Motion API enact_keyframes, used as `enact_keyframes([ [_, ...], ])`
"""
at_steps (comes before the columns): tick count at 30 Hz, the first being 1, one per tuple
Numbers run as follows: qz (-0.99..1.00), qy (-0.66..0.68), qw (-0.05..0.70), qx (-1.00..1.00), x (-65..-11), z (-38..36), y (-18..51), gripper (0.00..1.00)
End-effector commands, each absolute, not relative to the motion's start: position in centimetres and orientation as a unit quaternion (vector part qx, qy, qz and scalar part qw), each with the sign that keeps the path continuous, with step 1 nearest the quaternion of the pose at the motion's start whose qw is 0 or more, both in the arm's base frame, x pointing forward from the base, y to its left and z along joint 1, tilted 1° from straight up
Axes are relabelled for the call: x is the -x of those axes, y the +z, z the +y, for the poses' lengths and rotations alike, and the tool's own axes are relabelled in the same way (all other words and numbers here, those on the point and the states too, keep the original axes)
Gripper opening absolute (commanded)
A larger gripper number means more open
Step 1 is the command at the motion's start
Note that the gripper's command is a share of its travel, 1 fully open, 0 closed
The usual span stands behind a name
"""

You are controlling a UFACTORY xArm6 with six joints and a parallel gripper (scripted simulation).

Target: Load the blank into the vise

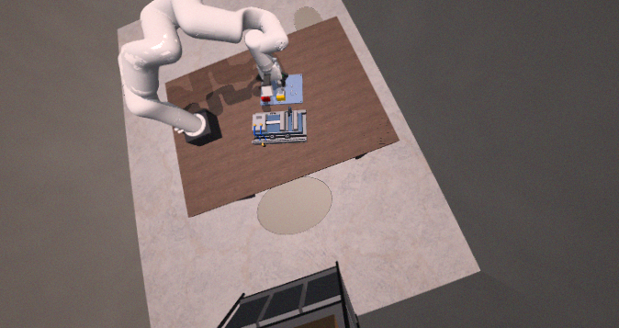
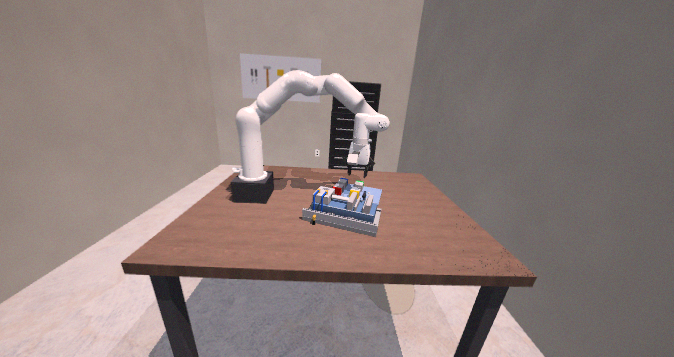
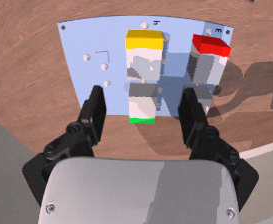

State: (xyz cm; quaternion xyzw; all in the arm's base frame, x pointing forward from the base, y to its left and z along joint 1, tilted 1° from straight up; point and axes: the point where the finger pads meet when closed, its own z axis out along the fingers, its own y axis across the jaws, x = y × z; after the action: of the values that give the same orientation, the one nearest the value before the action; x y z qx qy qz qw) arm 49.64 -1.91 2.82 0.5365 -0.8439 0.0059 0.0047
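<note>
Yellow-ended blank (image 1: 280, 96) (image 2: 354, 190) (image 3: 144, 57): painted end toward vise (image 1: 259, 122) (image 2: 341, 220); long axis parallel to jaws; tool (image 1: 272, 79) (image 2: 358, 173) (image 3: 143, 98) spread

The plate (image 1: 296, 82) (image 2: 375, 193) (image 3: 77, 65) is flat and light blue, with small pale pins. The yellow blank (image 1: 281, 94) (image 2: 355, 190) (image 3: 144, 57), a pale block with one painted end, lies on the plate, yellow end toward its vise-side edge. The red blank (image 1: 265, 97) (image 2: 338, 190) (image 3: 208, 60) lies beside it on the plate, red end likewise. Behind them on the plate are the green blank (image 2: 359, 183) (image 3: 142, 107), green end facing the far edge, and the partly hidden blue blank (image 2: 343, 182). The grey-and-blue vise (image 1: 271, 133) (image 2: 342, 220) stands just beside the plate, its jaws apart, its dark work stop (image 1: 289, 112) (image 2: 364, 196) at the plate end.
</note>
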Motion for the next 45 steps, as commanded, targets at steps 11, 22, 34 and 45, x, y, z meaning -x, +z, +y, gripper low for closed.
enact_keyframes([
  [11,-0.844,0.007,0.003,-0.536,-49.7,-1.9,3.1,0.79],
  [22,-0.844,0.007,0.003,-0.536,-49.7,-1.9,0.7,0.79],
  [34,-0.844,0.007,0.003,-0.536,-49.7,-1.9,-1.2,0.79],
  [45,-0.844,0.007,0.003,-0.536,-49.7,-1.9,-4.3,0.79],
])
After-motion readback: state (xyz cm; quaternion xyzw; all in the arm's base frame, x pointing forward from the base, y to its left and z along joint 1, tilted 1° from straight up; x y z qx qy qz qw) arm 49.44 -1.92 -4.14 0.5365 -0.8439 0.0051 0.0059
